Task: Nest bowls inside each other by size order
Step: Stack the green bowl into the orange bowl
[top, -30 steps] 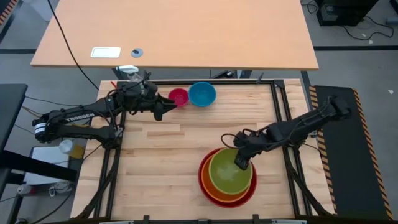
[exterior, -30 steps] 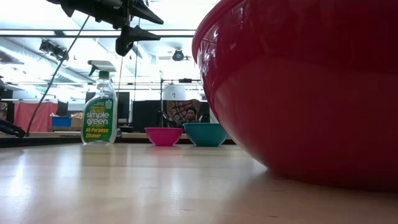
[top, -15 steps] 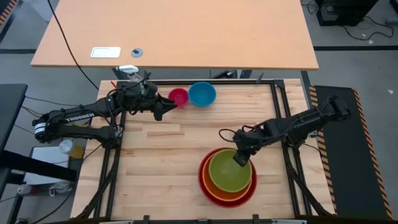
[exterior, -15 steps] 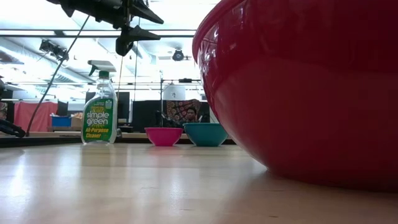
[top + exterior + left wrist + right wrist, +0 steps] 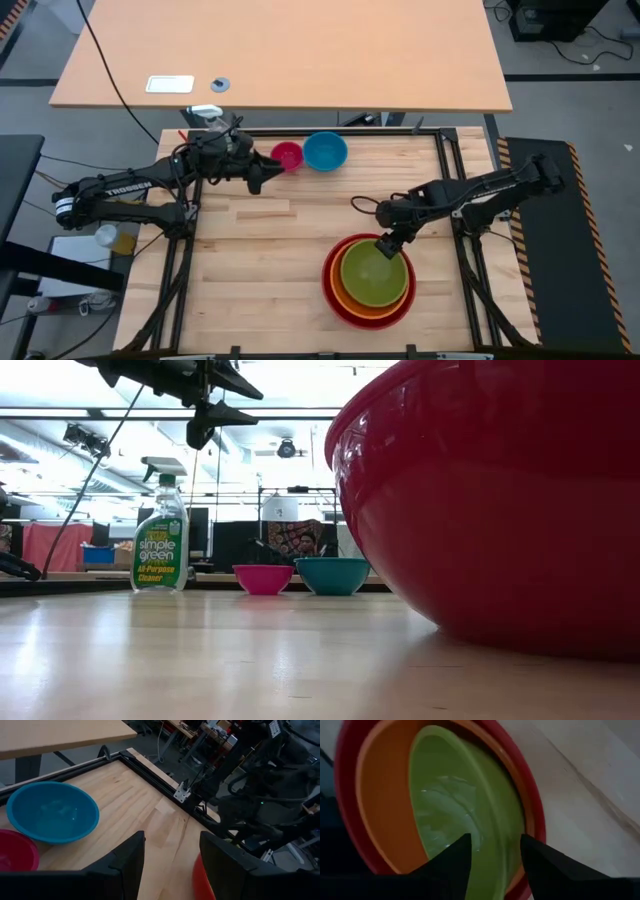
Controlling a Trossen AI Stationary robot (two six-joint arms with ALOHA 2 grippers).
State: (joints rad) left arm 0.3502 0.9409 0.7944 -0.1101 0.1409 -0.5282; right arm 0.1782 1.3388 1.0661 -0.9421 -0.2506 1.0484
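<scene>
Bowls half nested, three stacked near the front edge.
Green bowl [image 5: 373, 273] sat in orange [image 5: 352, 299] in red [image 5: 331, 281]; right gripper [image 5: 388, 245] hung open over the green rim. Farther back, left gripper [image 5: 260, 181] hovered open beside pink [image 5: 288, 156] and blue [image 5: 325, 150].

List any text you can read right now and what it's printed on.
"simple green" and "All-Purpose Cleaner": spray bottle label, low view.
"TROSSEN": left arm, high view.
Smaller print on the bottle label: too small to read.
The bowls carry no text.
</scene>
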